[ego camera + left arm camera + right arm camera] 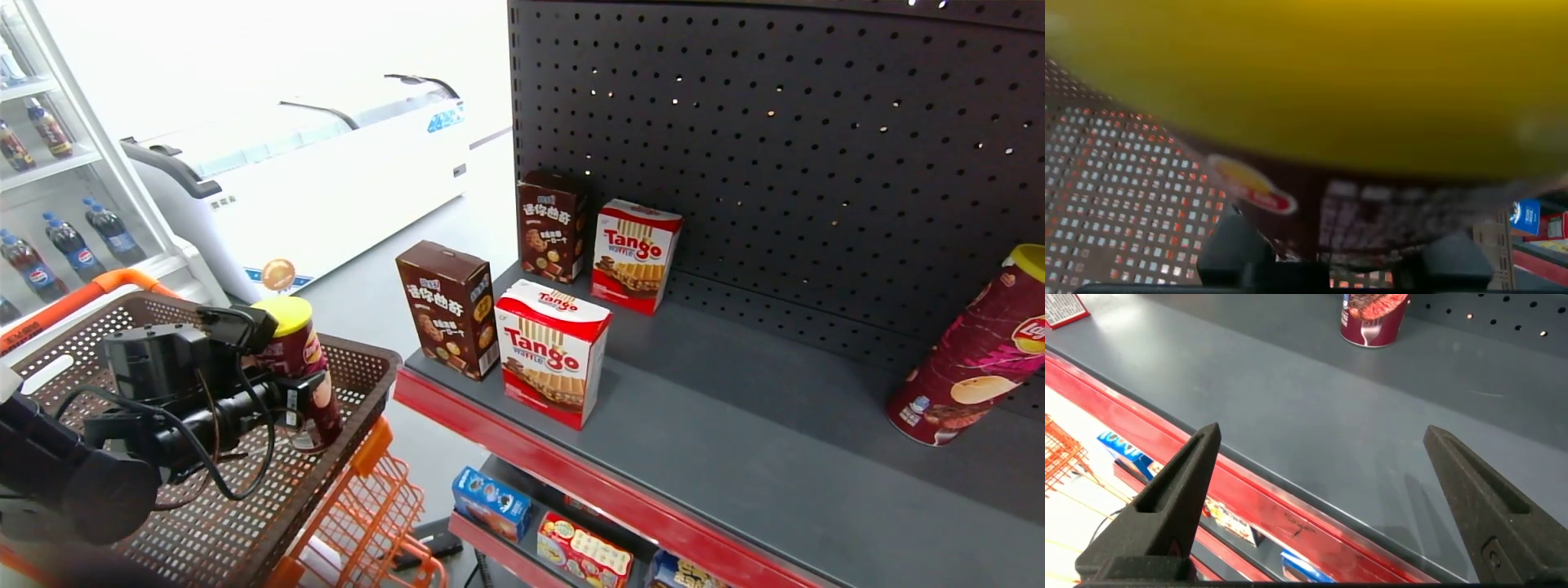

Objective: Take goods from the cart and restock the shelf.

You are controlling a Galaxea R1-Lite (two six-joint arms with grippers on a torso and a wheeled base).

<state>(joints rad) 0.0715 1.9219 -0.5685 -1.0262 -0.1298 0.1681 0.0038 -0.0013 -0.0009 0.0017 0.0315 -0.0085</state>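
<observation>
While your left gripper [282, 367] clamps the chip can [312, 353] upright for shelving, your right gripper [1323, 433] hangs spread over the shelf [1290, 384].

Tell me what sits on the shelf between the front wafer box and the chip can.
Nothing: the shelf is bare between the front wafer box and the chip can, as the head view shows.

Red lettering marks the white boxes [553, 353]; pale characters mark the brown boxes [449, 309].
</observation>
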